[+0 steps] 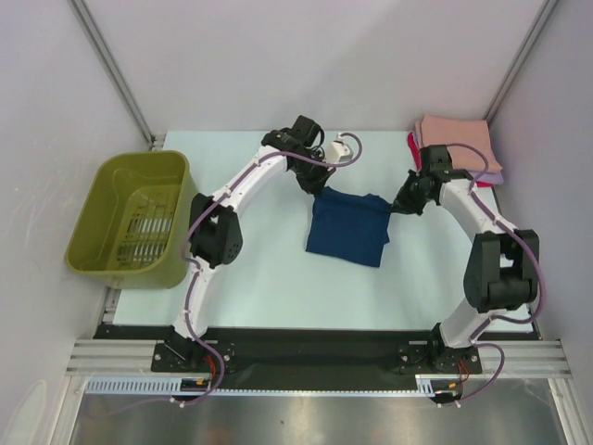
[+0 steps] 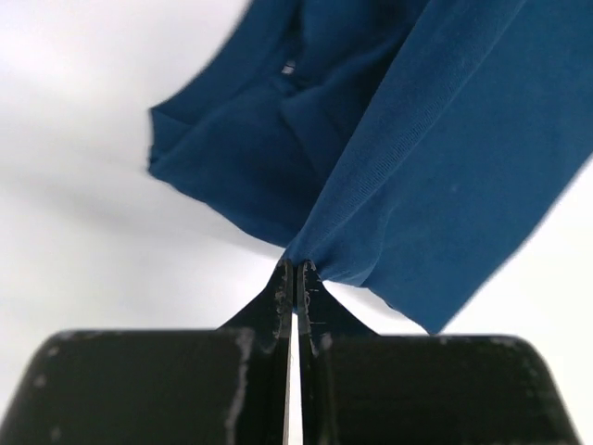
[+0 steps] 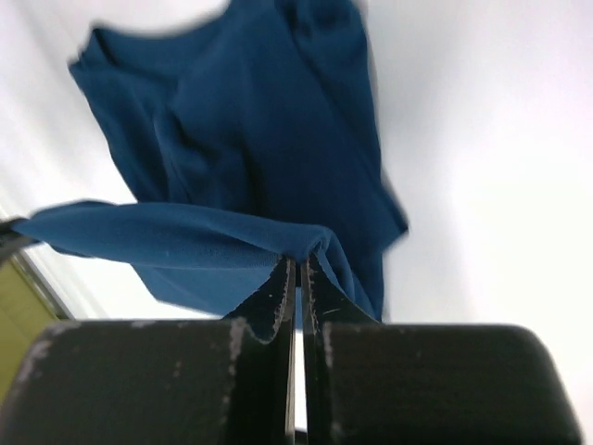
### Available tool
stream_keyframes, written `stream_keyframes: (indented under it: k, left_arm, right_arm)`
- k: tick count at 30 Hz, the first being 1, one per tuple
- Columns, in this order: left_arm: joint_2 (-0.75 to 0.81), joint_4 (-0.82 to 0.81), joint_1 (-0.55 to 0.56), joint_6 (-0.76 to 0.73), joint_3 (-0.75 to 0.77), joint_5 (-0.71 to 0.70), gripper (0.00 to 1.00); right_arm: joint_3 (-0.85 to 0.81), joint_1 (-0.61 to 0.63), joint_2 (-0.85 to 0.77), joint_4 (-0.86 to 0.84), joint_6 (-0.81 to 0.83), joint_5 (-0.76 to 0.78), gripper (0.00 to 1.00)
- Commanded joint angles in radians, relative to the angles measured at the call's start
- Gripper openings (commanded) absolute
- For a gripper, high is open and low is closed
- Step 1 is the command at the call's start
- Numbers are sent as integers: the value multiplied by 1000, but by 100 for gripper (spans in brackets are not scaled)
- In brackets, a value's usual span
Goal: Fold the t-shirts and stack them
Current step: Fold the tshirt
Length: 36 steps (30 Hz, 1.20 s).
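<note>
Grippers: left gripper point(image 2: 295, 271) and right gripper point(image 3: 298, 264) clamp closed on the soft navy-blue cloth t-shirt point(image 1: 347, 227).
Fold: we should draw both corners evenly toward 12 o'clock.

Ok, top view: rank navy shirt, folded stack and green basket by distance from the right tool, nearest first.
1. navy shirt, table centre, pinched by the right tool.
2. folded stack, far right corner.
3. green basket, left edge.

Robotics lab test cell, white panel walls point(image 1: 306, 56), aluminium frame posts point(image 1: 113, 69), pale tabletop point(image 1: 269, 278), metal mounting rail point(image 1: 111, 357)
</note>
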<state>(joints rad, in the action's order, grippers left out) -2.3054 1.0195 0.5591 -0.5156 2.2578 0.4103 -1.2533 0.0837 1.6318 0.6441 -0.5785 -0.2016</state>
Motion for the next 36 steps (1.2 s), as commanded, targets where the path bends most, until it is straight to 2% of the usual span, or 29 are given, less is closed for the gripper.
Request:
stream_keyframes:
  k: [1, 8, 18, 19, 20, 21, 22, 23, 24, 28, 31, 32, 34, 36]
  left_arm:
    - [-15, -105, -27, 81, 40, -109, 0]
    - [-63, -245, -34, 160, 32, -183, 0]
    - [-124, -297, -34, 189, 37, -240, 0]
    - [-126, -317, -34, 192, 34, -249, 2]
    - [-130, -326, -34, 195, 36, -257, 8]
    - [-132, -337, -33, 196, 37, -269, 26]
    - [-137, -351, -34, 196, 39, -292, 37]
    - [-137, -355, -34, 200, 43, -303, 51]
    - [-137, -354, -34, 198, 48, -312, 55]
    - [-71, -337, -37, 200, 14, -329, 58]
    - [46, -401, -37, 212, -154, -239, 59]
    - [84, -410, -37, 215, -220, -196, 59]
    - [92, -380, -37, 238, -237, -177, 59]
    - [104, -352, -39, 246, -236, -151, 58]
  right_arm:
    - [-63, -35, 63, -58, 39, 67, 0]
    - [-130, -50, 184, -96, 17, 80, 0]
    - [-176, -56, 286, -187, -21, 80, 0]
    - [-190, -56, 299, -192, -23, 77, 4]
    - [-195, -56, 321, -214, -21, 71, 14]
    - [-202, -58, 335, -225, -17, 68, 37]
    - [-213, -59, 345, -234, -9, 74, 47]
    - [-250, -62, 365, -216, -1, 86, 53]
    - [-273, -65, 372, -190, 5, 106, 54]
    - [-287, -62, 288, -150, 74, 175, 55]
    - [-172, -41, 174, -193, 111, 157, 56]
    - [-144, -35, 157, -199, 109, 146, 59]
    - [-71, -33, 128, -198, 103, 84, 71]
    - [-13, -33, 123, -207, 92, 33, 100]
